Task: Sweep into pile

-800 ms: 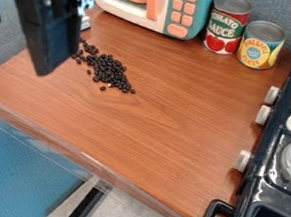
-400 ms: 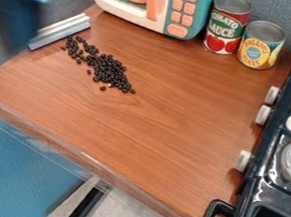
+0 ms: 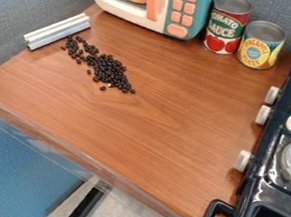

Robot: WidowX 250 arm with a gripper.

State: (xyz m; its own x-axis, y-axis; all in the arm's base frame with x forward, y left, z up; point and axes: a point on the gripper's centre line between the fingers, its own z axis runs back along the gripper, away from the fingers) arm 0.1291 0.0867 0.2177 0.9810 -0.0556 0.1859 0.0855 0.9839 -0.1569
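Dark beans [image 3: 109,70] lie on the left part of the wooden counter [image 3: 168,113], in an elongated heap that thins out toward the upper left. A few single beans rest just beside its lower edge. A white and grey bar-shaped piece [image 3: 57,31] lies at a slant along the counter's left edge, close to the upper-left end of the beans.
A toy microwave [image 3: 172,5] stands at the back, with a red can [image 3: 227,25] and a yellow can [image 3: 261,45] to its right. The dark toy stove [image 3: 282,169] runs along the right side. A clear strip [image 3: 87,161] borders the front edge.
The black gripper and arm moved left and out of the view, uncovering the white and grey bar. The beans stayed as they were. Something orange stayed at the lower left corner.
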